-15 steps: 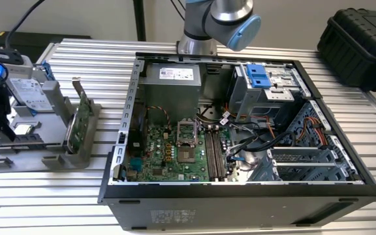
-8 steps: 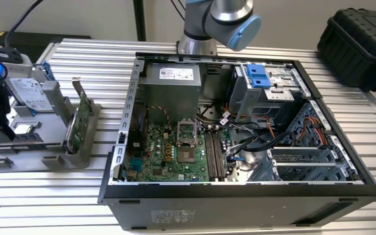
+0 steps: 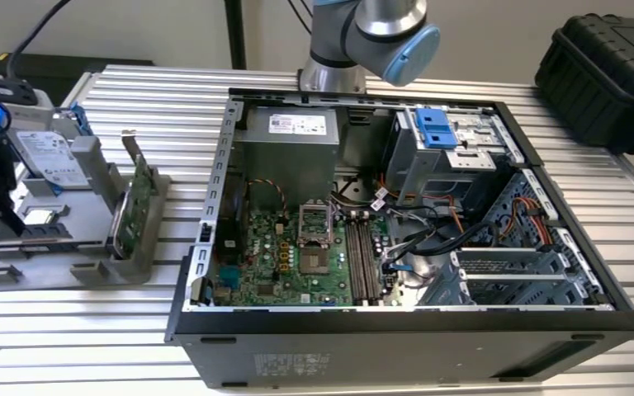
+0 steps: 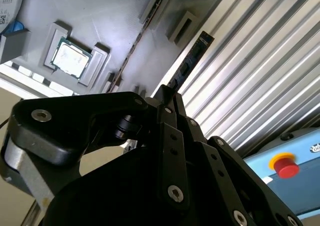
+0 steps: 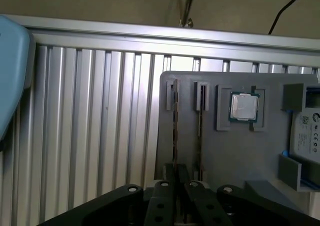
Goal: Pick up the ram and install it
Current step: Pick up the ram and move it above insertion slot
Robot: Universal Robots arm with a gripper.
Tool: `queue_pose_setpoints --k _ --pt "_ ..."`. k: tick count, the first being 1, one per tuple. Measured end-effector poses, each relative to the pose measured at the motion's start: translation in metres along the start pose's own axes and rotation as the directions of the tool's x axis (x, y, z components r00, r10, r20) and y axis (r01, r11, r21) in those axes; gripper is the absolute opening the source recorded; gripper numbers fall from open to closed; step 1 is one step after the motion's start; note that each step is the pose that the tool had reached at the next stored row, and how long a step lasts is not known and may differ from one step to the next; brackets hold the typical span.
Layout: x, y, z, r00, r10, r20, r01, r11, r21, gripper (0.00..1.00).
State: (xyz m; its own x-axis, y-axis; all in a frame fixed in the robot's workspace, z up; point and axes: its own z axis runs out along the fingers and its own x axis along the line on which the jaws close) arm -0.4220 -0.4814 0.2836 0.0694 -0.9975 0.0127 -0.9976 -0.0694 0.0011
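One ribbed table (image 3: 75, 346) carries a grey tray (image 3: 86, 268) at the exterior view's left, an open case (image 3: 405, 338) beside it. Your gripper (image 4: 169, 95) pinches the ram (image 4: 192, 58) at the tray.

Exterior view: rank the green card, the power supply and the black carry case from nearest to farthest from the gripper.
The gripper hangs over the grey holder at the exterior view's left.
1. The green card, upright in that holder, at its right-hand end in this view.
2. The power supply, inside the open computer case, mid-picture.
3. The black carry case, far right at the back.
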Motion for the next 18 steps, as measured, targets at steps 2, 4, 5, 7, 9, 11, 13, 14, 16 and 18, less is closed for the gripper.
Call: queue_pose_setpoints --k 2,4,5,7,9,11,13,14,16,18 --pt "0.0000 0.0000 -0.0005 1.0000 0.000 0.0000 0.000 1.0000 -0.0001 0.00" --pt "0.0000 0.0000 -0.0010 1.0000 0.000 0.0000 0.000 1.0000 0.0000 0.00" --pt "0.0000 0.0000 -0.0012 1.0000 0.000 0.0000 0.000 1.0000 0.0000 0.00" --pt "0.0000 0.0000 -0.0018 1.0000 0.000 -0.0001 0.000 1.0000 -0.0001 0.00" --pt "0.0000 0.0000 -0.0023 1.0000 0.000 0.0000 0.000 1.0000 0.0000 0.00" --pt "0.0000 0.0000 -0.0028 1.0000 0.000 0.0000 0.000 1.0000 0.0000 0.00" --pt "0.0001 0.0000 -0.0034 1.0000 0.000 0.0000 0.000 1.0000 0.0000 0.00" --pt "0.0001 0.0000 -0.0038 1.0000 0.000 0.0000 0.000 1.0000 -0.0001 0.00" --pt "0.0001 0.0000 -0.0047 1.0000 0.000 -0.0001 0.000 1.0000 -0.0001 0.00" --pt "0.0001 0.0000 -0.0057 1.0000 0.000 0.0000 0.000 1.0000 0.0000 0.00"
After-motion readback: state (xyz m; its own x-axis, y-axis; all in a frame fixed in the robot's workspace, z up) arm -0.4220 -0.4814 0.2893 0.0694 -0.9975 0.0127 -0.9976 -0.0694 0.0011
